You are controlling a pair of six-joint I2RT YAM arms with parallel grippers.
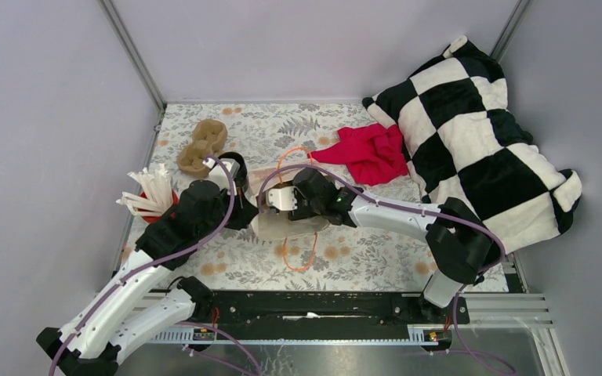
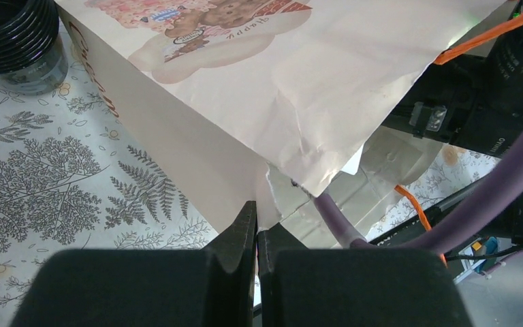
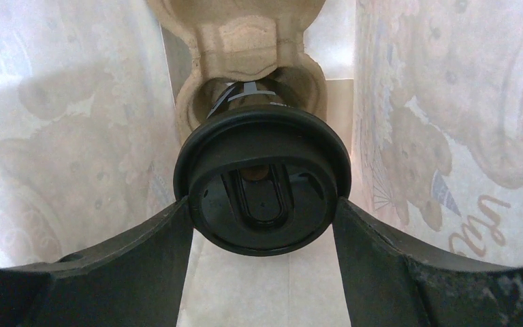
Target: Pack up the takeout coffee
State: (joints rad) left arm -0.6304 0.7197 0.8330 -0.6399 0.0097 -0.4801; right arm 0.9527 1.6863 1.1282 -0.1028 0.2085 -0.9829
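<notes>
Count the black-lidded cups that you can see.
1. The cup is gripped by the right gripper inside the paper bag; a stack of black lids stands on the table beside the bag. Others may be hidden.

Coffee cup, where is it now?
In the right wrist view, the coffee cup sits between the jaws of the right gripper, inside the paper bag, in front of a brown cardboard tray.

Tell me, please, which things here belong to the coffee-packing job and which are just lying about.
Job: takeout coffee, in the right tool; paper bag, pinched by the left tool.
Lying about: red cup of straws; red cloth; checkered pillow.
</notes>
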